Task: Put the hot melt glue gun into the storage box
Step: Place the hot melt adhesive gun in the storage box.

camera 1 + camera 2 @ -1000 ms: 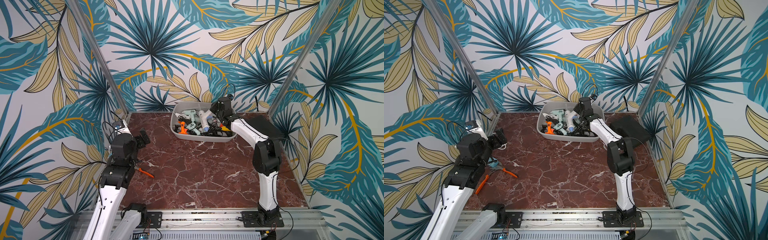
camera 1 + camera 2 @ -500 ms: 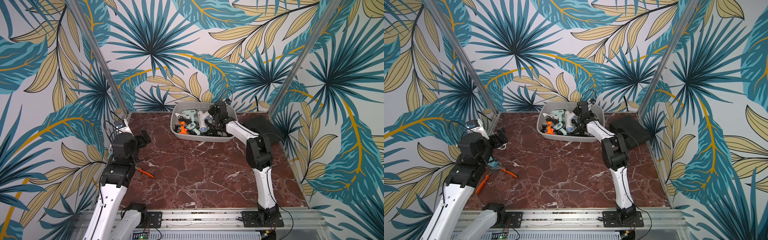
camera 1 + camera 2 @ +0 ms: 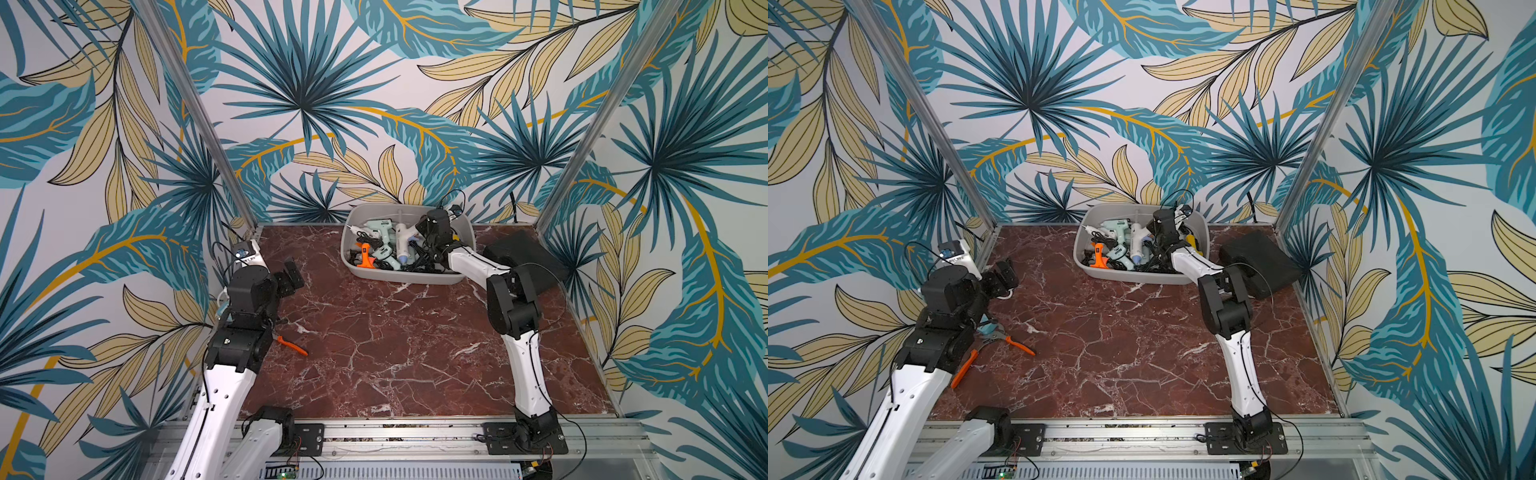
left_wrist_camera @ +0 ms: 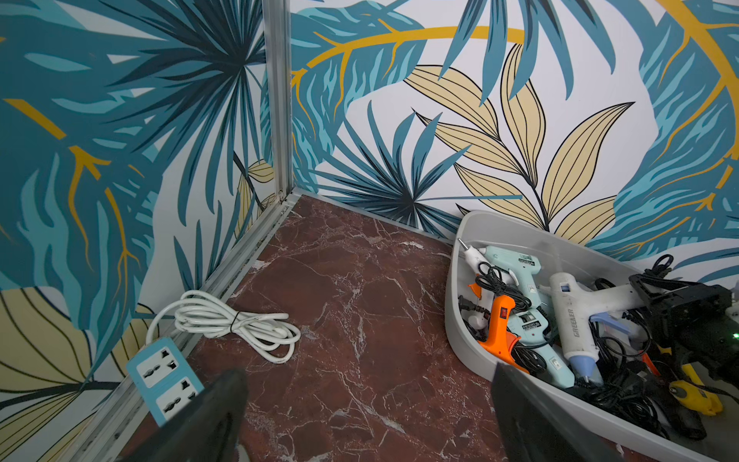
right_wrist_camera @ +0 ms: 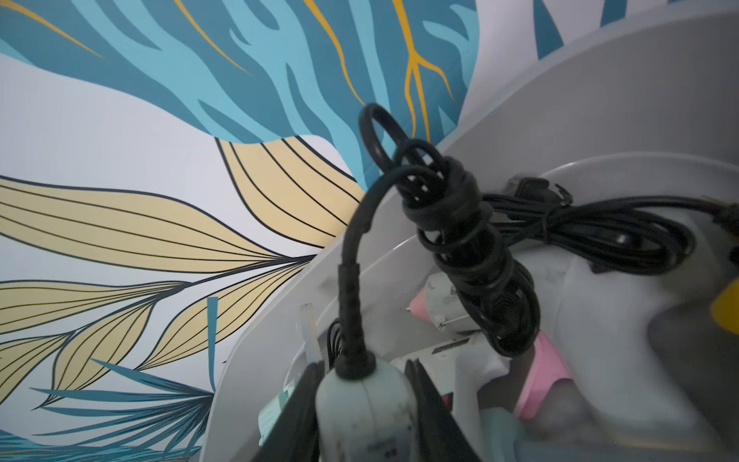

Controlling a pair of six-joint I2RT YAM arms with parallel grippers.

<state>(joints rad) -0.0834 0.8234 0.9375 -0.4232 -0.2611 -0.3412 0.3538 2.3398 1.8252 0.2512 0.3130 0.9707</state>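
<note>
Right tool (image 5: 364,388) clamped narrow on the handle of the white hot melt glue gun (image 4: 576,316). The gun is inside the grey storage box (image 3: 399,277) at the back of the surface (image 3: 395,353), among other glue guns (image 4: 516,264) and black cords. Left tool (image 4: 372,420) spread wide, holding nothing, above the surface near the power strip (image 4: 160,372).

Red-brown marble table (image 3: 395,340) with white veins running across. Grey box (image 3: 399,276) sitting at far edge, near middle. Black case (image 3: 528,253) lying just beside box, in far right corner. Orange-handled pliers (image 3: 1017,345) lying near left edge, handles spreading apart. Blue-white power strip (image 4: 160,376) lying along left wall, coiled white cord (image 4: 240,324) resting beside it.
</note>
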